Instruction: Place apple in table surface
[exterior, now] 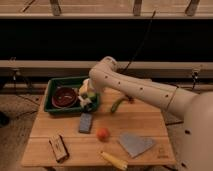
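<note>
Gripper (88, 98) at right edge of tray (48, 96), partly arm-blocked, grip state can't tell. Apple (103, 133) alone on surface (145, 119).

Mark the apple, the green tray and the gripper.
apple (102, 133): camera view, middle of the fruit.
green tray (65, 111): camera view, its front rim.
gripper (88, 99): camera view, its tip, over the tray's right end.
</note>
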Available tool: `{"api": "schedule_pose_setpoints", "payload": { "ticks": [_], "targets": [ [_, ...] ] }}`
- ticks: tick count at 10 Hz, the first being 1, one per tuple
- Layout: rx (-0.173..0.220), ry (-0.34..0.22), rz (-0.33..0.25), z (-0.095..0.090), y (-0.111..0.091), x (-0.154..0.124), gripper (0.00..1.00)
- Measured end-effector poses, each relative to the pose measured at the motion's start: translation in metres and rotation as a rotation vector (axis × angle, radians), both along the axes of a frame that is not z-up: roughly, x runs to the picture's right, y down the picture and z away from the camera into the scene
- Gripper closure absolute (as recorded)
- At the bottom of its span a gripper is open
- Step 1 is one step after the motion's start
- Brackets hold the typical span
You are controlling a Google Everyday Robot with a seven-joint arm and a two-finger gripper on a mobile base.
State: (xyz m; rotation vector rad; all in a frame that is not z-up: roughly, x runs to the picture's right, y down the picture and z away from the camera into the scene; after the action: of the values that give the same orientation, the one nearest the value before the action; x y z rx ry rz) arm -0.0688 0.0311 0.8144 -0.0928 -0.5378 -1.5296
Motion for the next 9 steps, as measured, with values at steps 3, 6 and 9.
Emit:
{"api": "schedule_pose_setpoints", "payload": {
  "ticks": [3, 6, 9],
  "targets": [
    [0.002, 0.000, 0.000, -0.0007, -0.0009, 0.0001, 0.20],
    [0.002, 0.000, 0.000, -0.0007, -0.0008, 0.0000, 0.20],
    [-0.027, 0.017, -0.036, 0.0029, 0.0031, 0.0045, 0.20]
  ]
}}
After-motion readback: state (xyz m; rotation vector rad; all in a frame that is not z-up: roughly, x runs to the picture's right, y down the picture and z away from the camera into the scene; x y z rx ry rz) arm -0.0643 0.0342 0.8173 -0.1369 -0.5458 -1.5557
